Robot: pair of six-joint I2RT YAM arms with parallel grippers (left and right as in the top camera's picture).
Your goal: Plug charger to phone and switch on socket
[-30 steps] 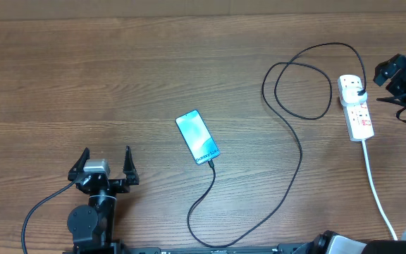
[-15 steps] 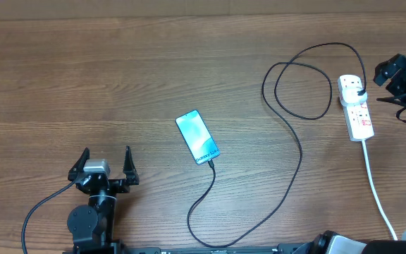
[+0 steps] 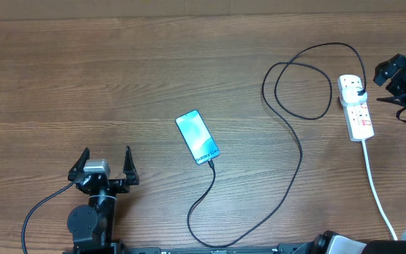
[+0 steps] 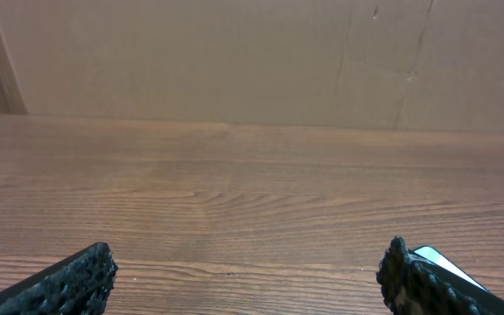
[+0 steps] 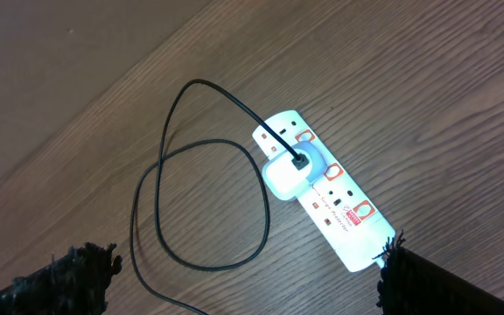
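No movement; right pincer (image 5: 245, 259) largely off-frame.

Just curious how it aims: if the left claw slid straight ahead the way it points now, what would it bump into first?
Nothing nearby, it seems: the open left claw faces bare wooden table up to the beige back wall. The light-blue glossy phone lies off to its right, likely missed.
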